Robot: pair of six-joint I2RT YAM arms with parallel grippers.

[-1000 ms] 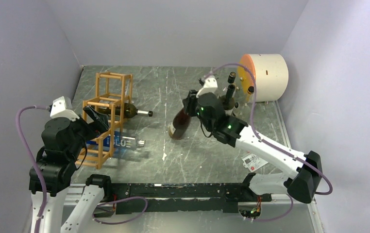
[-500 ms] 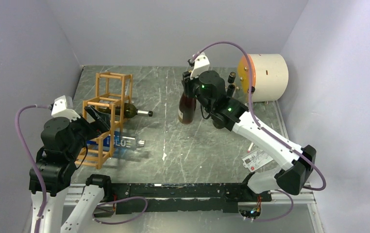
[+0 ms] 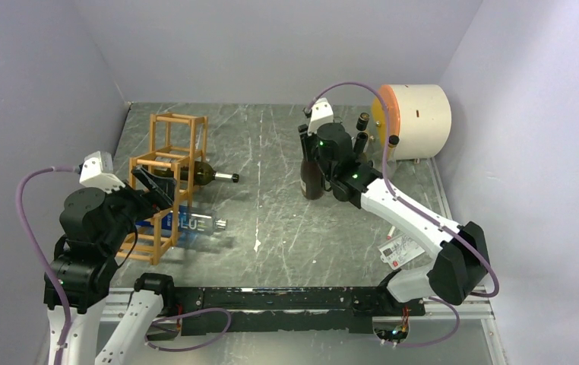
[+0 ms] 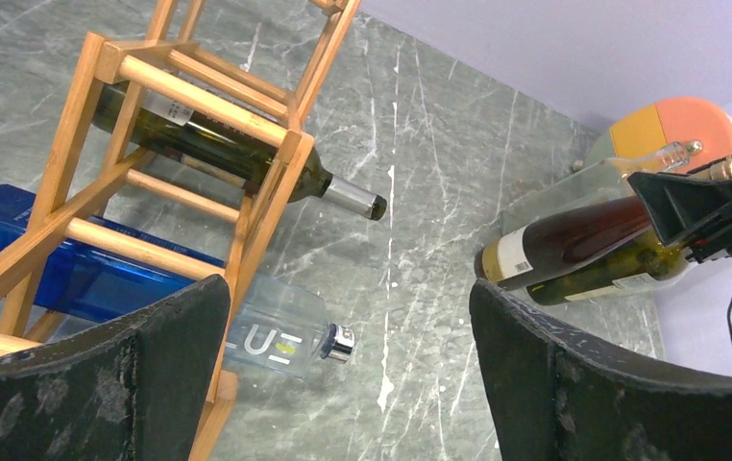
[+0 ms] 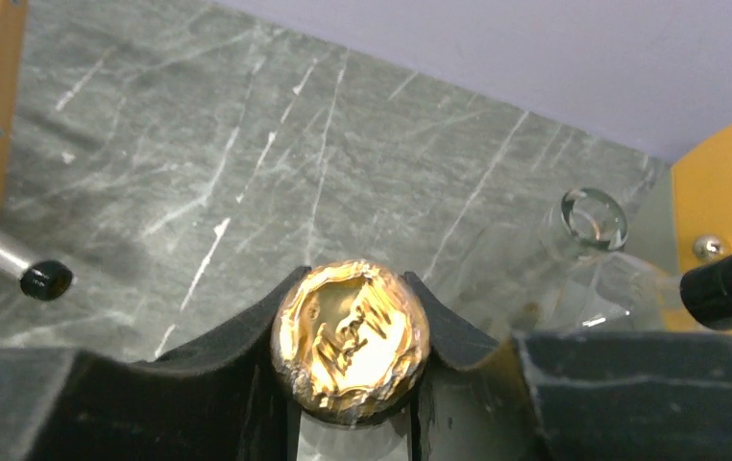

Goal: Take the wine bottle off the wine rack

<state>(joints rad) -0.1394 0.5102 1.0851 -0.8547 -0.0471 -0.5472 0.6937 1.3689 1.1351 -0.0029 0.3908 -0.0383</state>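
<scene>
The wine rack [image 3: 166, 176] of light-brown wooden bars stands at the left and also shows in the left wrist view [image 4: 199, 101]. A green wine bottle [image 3: 204, 176] lies in its middle cell with the neck sticking out to the right [image 4: 247, 163]. A blue bottle [image 3: 188, 223] lies in the bottom cell [image 4: 276, 341]. My left gripper [image 3: 148, 187] is open and empty beside the rack [image 4: 348, 375]. My right gripper [image 3: 306, 138] is shut on the gold-foil top [image 5: 351, 346] of a dark brown wine bottle [image 3: 313, 179], held upright at mid-table.
A white drum with an orange face [image 3: 419, 110] lies at the back right. Several bottles [image 3: 361, 143] stand by it, one a clear bottle with an open mouth [image 5: 593, 216]. A paper tag [image 3: 398, 251] lies at the right front. Grey walls close in three sides.
My right arm has swung the brown bottle from tilted to upright and carried it right, toward the bottles by the drum. The left arm has hardly moved.
</scene>
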